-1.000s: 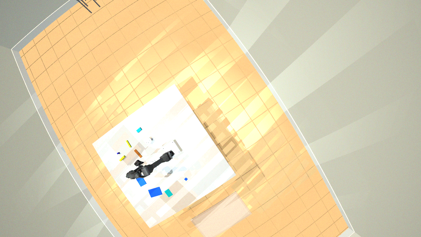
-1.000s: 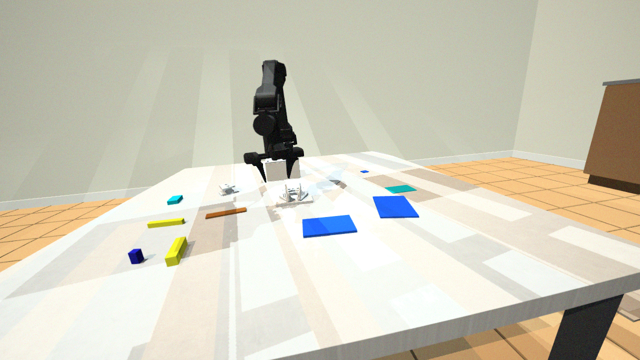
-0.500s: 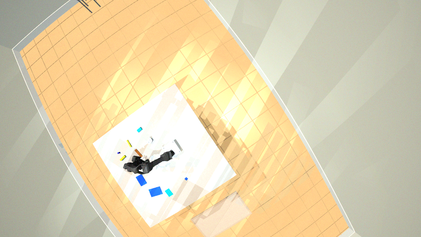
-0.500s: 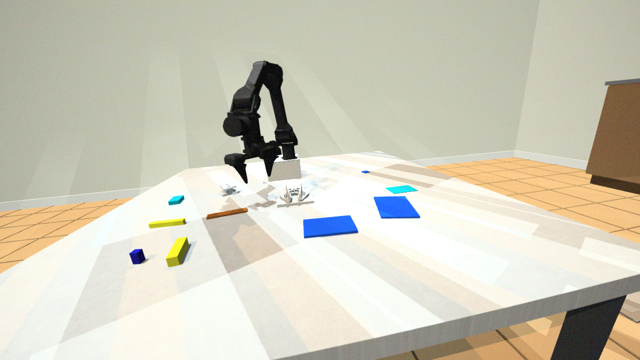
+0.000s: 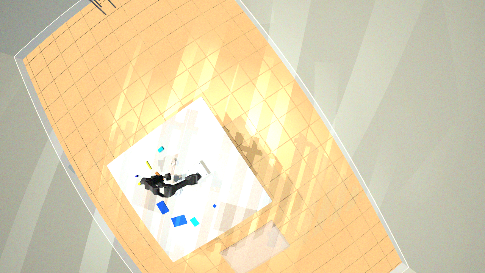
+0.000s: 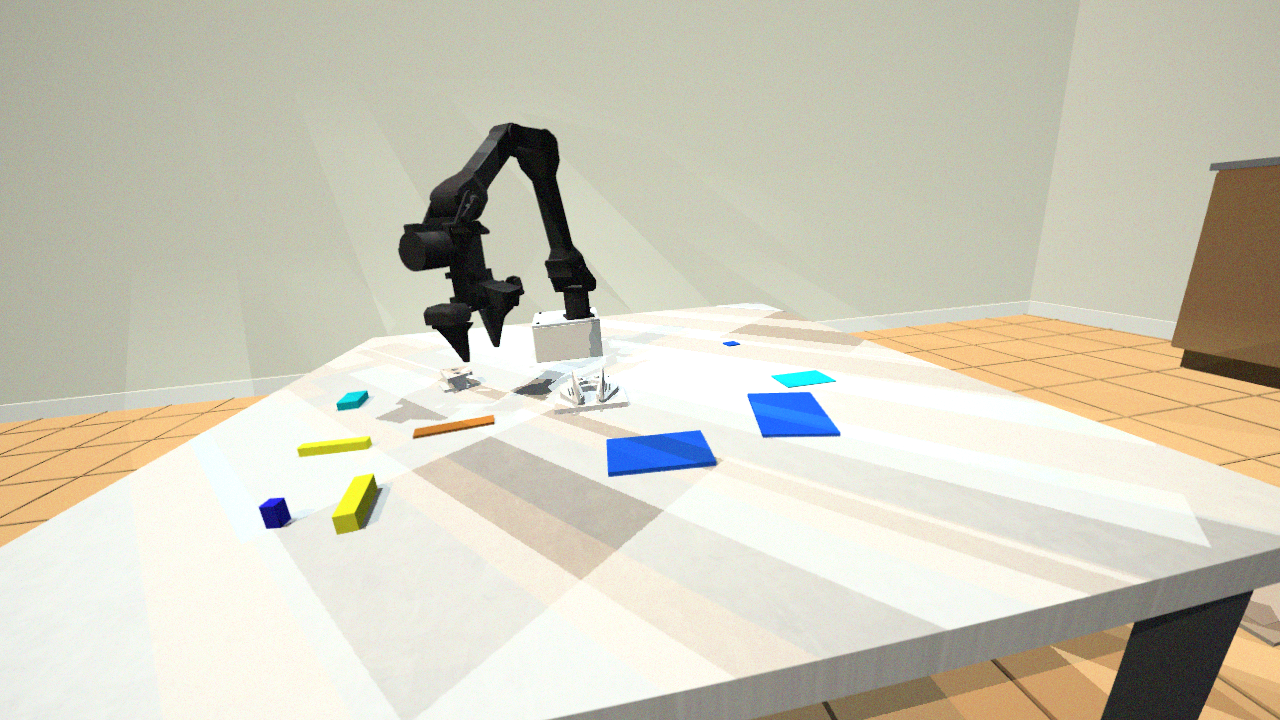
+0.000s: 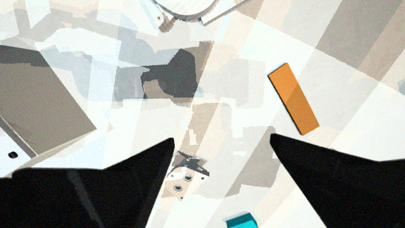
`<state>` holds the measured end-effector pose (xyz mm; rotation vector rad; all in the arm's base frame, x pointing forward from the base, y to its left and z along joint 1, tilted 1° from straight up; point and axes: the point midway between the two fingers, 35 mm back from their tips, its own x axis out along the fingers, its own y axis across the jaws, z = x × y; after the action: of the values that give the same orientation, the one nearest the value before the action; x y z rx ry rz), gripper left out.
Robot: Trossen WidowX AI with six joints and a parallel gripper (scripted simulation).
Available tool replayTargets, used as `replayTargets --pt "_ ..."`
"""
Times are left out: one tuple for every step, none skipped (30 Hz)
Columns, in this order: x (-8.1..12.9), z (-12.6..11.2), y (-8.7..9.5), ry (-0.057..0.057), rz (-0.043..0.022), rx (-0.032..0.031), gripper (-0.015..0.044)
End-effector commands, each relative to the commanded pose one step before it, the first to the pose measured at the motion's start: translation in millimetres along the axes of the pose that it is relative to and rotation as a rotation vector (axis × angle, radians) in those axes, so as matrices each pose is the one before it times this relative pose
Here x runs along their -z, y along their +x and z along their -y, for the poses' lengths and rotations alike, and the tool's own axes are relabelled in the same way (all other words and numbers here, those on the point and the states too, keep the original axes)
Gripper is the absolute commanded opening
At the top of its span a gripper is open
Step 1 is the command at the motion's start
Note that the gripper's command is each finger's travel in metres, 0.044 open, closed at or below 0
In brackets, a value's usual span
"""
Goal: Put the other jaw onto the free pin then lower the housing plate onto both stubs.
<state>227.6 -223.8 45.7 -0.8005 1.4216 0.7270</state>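
My gripper [image 6: 479,349] [image 7: 221,140] is open and empty. It hangs a little above the table, over the housing plate [image 6: 460,377] [image 7: 186,179], a small pale plate with two holes that lies flat on the table; in the wrist view it shows low between my fingers, close to the left one. To the right, in the exterior view, the pale base [image 6: 592,400] carries two upright pointed jaws [image 6: 575,387] [image 6: 607,385] side by side. I cannot tell whether their teeth mesh. A curved pale edge [image 7: 186,14] of that assembly shows at the top of the wrist view.
The white arm mount box [image 6: 565,335] [image 7: 38,104] stands behind the base. An orange strip [image 6: 453,426] [image 7: 293,99] and a cyan block [image 6: 352,399] [image 7: 242,220] lie near the plate. Two yellow bars [image 6: 333,445] [image 6: 355,503], a dark blue cube [image 6: 274,512], two blue sheets [image 6: 660,451] [image 6: 793,413] and a cyan sheet [image 6: 802,378] lie around.
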Motion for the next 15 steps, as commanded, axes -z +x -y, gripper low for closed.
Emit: replayTargets --pt "19.72 -5.63 -5.13 -0.1346 -0.00109 0.00865 0.044" --pt "4.24 -2.04 -0.43 -0.0296 -0.00047 -0.00026 0.044" --pt "4.15 -2.23 -0.43 -0.0297 -0.00046 -0.00028 0.044" --pt "4.04 -2.41 -0.43 -0.0297 -0.00044 -0.0003 0.044" --pt "3.92 -2.59 -0.43 -0.0297 -0.00043 -0.00031 0.044" --pt "3.8 -2.76 -0.43 -0.0297 -0.00042 -0.00033 0.044" --pt "3.67 -2.92 -0.43 -0.0297 -0.00041 -0.00034 0.044" --pt "3.53 -3.08 -0.43 -0.0297 -0.00039 -0.00035 0.044" --pt "3.39 -3.23 -0.44 -0.0297 -0.00038 -0.00037 0.044" --pt "3.24 -3.38 -0.44 -0.0297 -0.00037 -0.00038 0.044" --pt "3.08 -3.51 -0.44 -0.0297 -0.00035 -0.00039 0.044" --pt "2.92 -3.64 -0.44 -0.0296 -0.00034 -0.0004 0.044" --pt "2.75 -3.77 -0.44 -0.0297 -0.00032 -0.00041 0.044" --pt "2.58 -3.88 -0.44 -0.0297 -0.00031 -0.00042 0.044" --pt "2.4 -3.99 -0.44 -0.0297 -0.00029 -0.00043 0.044"
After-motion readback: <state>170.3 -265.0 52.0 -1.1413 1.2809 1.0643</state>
